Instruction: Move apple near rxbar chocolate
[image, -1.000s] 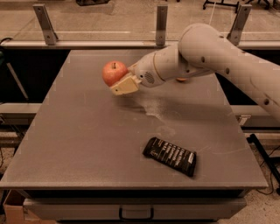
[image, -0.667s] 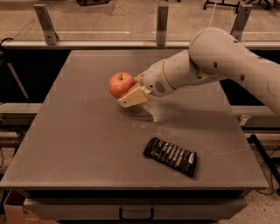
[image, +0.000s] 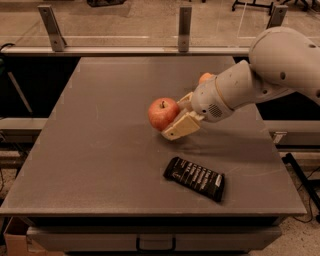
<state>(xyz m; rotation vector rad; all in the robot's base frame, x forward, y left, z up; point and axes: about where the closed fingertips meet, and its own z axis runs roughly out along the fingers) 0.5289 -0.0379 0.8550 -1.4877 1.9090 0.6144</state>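
The red apple (image: 162, 113) with a short stem is held just above the grey table (image: 100, 150), near its middle. My gripper (image: 176, 119) is shut on the apple from the right side, its cream fingers (image: 181, 127) wrapped around it. The black rxbar chocolate (image: 195, 178) with white lettering lies flat on the table, below and a little right of the apple, about an apple's width away from it.
A small orange fruit (image: 205, 77) shows partly behind my arm (image: 260, 75) toward the back right. Metal posts (image: 52, 26) and a rail run along the table's far edge. The table's front edge is close below the bar.
My gripper has carried the apple from the back left of the table toward the front and right, closer to the bar. The bar has not moved.
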